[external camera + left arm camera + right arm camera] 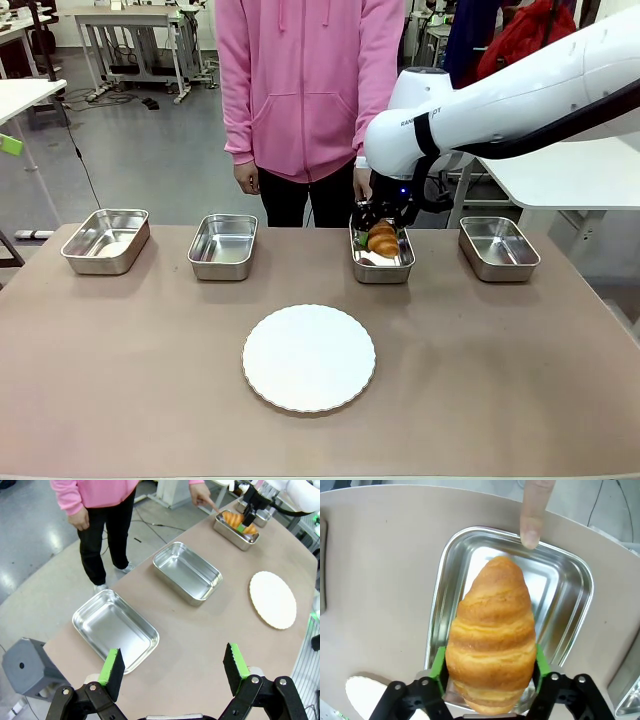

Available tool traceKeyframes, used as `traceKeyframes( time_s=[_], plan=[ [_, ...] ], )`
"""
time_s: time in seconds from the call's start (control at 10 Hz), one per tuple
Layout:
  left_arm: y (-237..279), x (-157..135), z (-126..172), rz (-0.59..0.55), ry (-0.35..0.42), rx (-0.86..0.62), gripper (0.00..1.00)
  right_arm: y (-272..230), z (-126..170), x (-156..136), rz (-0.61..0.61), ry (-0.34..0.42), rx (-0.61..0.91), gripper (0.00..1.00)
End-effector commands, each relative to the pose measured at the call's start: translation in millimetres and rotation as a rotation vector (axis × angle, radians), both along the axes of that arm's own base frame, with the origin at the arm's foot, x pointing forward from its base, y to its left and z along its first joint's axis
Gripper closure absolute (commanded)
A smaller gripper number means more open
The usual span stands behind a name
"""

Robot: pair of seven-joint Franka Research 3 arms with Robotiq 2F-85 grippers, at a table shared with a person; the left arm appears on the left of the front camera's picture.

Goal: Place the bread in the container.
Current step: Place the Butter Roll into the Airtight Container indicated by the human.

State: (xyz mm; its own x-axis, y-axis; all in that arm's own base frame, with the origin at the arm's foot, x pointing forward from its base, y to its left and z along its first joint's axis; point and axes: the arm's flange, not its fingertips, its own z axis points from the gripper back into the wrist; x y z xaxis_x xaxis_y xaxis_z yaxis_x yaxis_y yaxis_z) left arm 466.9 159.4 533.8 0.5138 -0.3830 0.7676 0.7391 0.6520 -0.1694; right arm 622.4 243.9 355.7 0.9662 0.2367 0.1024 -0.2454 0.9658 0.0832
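Nearest the front camera lies the round white plate (309,358), bare, on the brown table (140,390). Beyond it stand four steel trays in a row; the right gripper (383,222) hangs over the third from the left, the container (381,266), with the bread (382,238) between its fingers and low inside the tray. A person in a pink top (310,80) stands at the far edge, one hand (362,183) close behind the gripper. The step in hand looks like the release: the croissant is over the right tray, and what remains is to let go and lift straight up without dragging it out.

Green pads (112,666) of the left gripper (173,669) stand wide apart in the left wrist view, holding nothing, above the near end of the table beside the first tray (116,630). Far off, this view shows the person's finger (205,501) pointing at the container's rim, which the front view hides behind the arm.

Closest in the right wrist view, the croissant sits between the two green pads (438,669); they lie at its flanks, but whether they grip it or have begun to part I cannot tell. Here the tray's bare floor shows under the bread, and the fingertip (532,517) just beside its far rim.
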Motion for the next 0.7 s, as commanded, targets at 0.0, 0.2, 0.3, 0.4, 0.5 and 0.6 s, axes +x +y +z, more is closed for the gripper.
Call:
traceKeyframes(
  time_s=[0.0, 0.2, 0.3, 0.4, 0.5, 0.6],
  plan=[
    [-0.7, -1.0, 2.2, -0.01, -0.013, 0.0, 0.0, -5.2, 1.4, 7.1, 0.032, -0.029, 0.002, 0.0],
    [-0.7, -1.0, 2.2, -0.01, -0.013, 0.0, 0.0, -5.0, 4.3, 6.5, 0.036, -0.045, 0.001, 0.0],
    [-0.7, -1.0, 2.2, -0.01, -0.013, 0.0, 0.0, -5.3, 5.1, 7.1, 0.037, -0.047, 0.003, 0.0],
    [-0.7, -1.0, 2.2, -0.01, -0.013, 0.0, 0.0, -5.5, 7.0, 8.1, 0.018, -0.071, 0.041, 0.0],
    [-0.7, -1.0, 2.2, -0.01, -0.013, 0.0, 0.0, -0.5, 3.1, 2.6, 0.011, -0.019, 0.004, 0.0],
    [-0.7, -1.0, 2.2, -0.01, -0.013, 0.0, 0.0, -0.5, 3.1, 2.6, 0.011, -0.019, 0.004, 0.0]
  ],
)
